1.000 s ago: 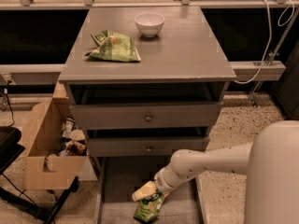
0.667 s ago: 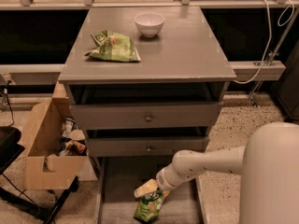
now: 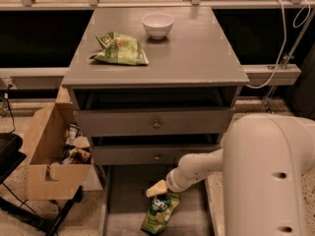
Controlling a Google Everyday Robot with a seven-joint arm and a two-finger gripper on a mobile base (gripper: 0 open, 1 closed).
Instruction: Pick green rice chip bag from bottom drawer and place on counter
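The green rice chip bag (image 3: 160,213) lies lengthwise on the floor of the open bottom drawer (image 3: 123,200), near its front middle. It is glossy green with a dark band and white lettering. My gripper (image 3: 157,188) reaches down from the right on the white arm (image 3: 197,168) and sits right at the bag's upper end, touching or just above it. The counter (image 3: 197,48) is the broad grey top of the cabinet, above the drawers.
A paler, flatter green bag (image 3: 120,49) and a white bowl (image 3: 157,24) sit on the counter's left and back. Two drawer fronts with knobs (image 3: 156,124) stand above the open drawer. A cardboard box (image 3: 49,161) of items stands at the left. My white body (image 3: 268,181) fills the lower right.
My gripper has come down slightly at the bag's upper end. The bag stays in about the same place in the drawer.
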